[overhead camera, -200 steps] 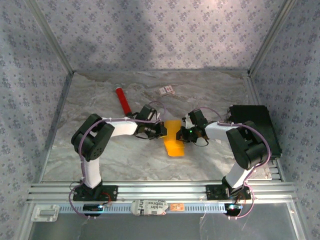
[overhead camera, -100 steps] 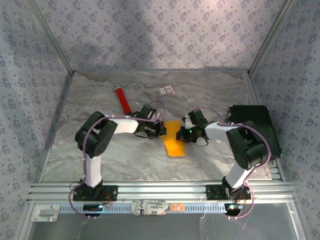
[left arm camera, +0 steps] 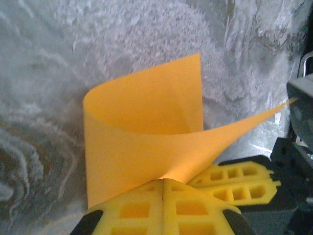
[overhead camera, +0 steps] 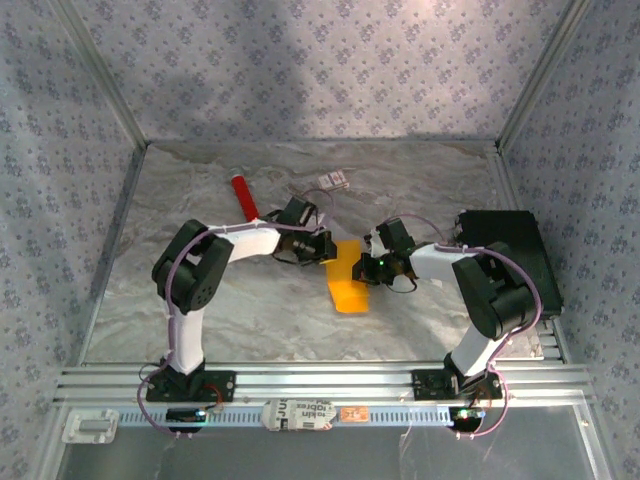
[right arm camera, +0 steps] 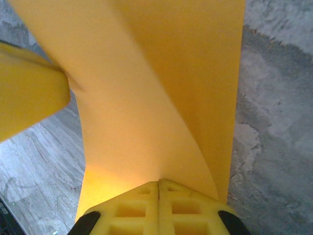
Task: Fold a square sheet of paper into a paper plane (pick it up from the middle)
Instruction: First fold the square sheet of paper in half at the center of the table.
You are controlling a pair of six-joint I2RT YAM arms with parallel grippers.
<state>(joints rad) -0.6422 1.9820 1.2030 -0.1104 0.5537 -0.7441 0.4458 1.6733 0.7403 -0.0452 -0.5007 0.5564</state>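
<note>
The square sheet of paper (overhead camera: 347, 278), orange-yellow, is held up between both grippers at the table's middle, and its lower part hangs toward the near side. My left gripper (overhead camera: 324, 250) is shut on the sheet's left edge. In the left wrist view the paper (left arm camera: 142, 132) curls up from the shut left gripper (left arm camera: 163, 181) in an open loop. The right gripper's yellow fingers (left arm camera: 234, 182) lie just beside it. My right gripper (overhead camera: 369, 263) is shut on the opposite edge. In the right wrist view the sheet (right arm camera: 146, 98) twists upward from the right gripper (right arm camera: 159, 182). The paper plane is out of view.
A red tube (overhead camera: 244, 198) lies behind the left arm. A small white card (overhead camera: 334, 181) sits further back. A black box (overhead camera: 508, 252) stands at the right edge, behind the right arm. Aluminium rails (overhead camera: 320, 380) run along the near edge.
My left gripper has shifted slightly toward the back and right while still holding the paper, and its forearm has swung. The right arm has stayed put.
</note>
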